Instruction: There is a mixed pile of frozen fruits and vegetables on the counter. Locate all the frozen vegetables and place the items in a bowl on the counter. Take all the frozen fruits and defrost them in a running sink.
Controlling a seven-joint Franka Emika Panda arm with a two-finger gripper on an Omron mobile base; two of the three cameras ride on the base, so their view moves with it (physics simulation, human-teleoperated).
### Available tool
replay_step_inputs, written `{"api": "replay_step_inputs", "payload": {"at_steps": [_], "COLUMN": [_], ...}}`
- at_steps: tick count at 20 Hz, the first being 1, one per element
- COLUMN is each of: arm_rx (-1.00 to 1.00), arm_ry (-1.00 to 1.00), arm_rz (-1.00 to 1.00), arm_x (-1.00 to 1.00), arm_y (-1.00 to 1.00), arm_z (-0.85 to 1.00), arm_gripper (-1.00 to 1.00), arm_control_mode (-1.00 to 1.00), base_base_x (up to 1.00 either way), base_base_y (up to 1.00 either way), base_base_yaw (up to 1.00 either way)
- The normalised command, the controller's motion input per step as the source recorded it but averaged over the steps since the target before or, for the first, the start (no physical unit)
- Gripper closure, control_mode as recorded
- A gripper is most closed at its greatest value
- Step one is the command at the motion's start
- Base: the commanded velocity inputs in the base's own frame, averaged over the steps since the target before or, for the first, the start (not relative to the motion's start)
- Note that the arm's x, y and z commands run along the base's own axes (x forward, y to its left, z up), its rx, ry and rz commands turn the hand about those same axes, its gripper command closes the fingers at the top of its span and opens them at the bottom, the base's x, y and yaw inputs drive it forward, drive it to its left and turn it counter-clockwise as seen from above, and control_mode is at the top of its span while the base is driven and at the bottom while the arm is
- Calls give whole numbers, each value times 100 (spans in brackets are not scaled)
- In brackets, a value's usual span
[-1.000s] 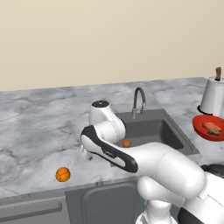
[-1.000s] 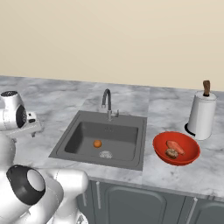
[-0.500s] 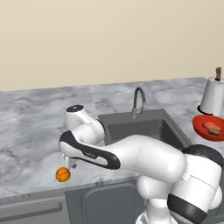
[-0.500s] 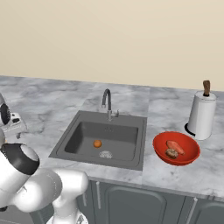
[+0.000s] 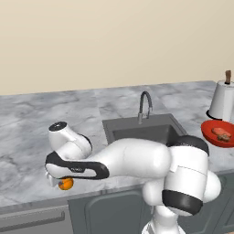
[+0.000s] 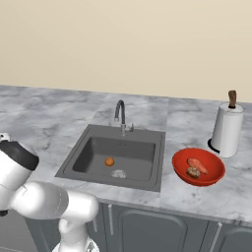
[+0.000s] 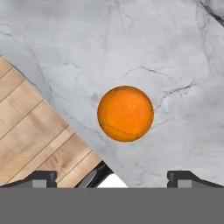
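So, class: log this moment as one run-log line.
phase: reaching for fruit | gripper: open over orange ball on counter | sink: one ball | bowl: both vegetables

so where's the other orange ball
On the counter near its front edge, left of the sink: the orange ball sits below and a little ahead of the open jaws.

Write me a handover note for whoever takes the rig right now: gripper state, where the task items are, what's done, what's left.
Gripper: open, holding nothing, poised over the orange ball with dark segment lines, which lies on the counter near its front edge.
Other orange ball: in the sink, beside the drain.
Red bowl: on the counter right of the sink, holding the reddish oblong piece and the brown-beige lump.
Done: both vegetables bowled, one fruit in the sink.
Left: grasp the last ball, carry it to the sink. No water visible from the faucet; probably needs turning on.
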Motion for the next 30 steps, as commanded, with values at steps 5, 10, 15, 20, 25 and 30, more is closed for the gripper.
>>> {"api": "replay_step_inputs", "payload": {"at_steps": [5, 10, 15, 20, 25, 30], "arm_rx": [-10, -8, -5, -5, -4, -2], "arm_ry": [7, 13, 13, 7, 12, 5], "arm_rz": [-1, 0, 0, -1, 0, 0], "arm_x": [13, 44, 59, -2, -15, -5], "arm_y": [34, 13, 15, 34, 3, -16], "arm_z": [-38, -37, -20, -42, -46, 8], "arm_gripper": [-100, -100, -100, -100, 100, 100], "arm_control_mode": [-100, -100, -100, -100, -100, -100], "base_base_x": [0, 0, 0, 0, 0, 0], "base_base_y": [0, 0, 0, 0, 0, 0], "base_base_yaw": [0, 0, 0, 0, 0, 0]}}
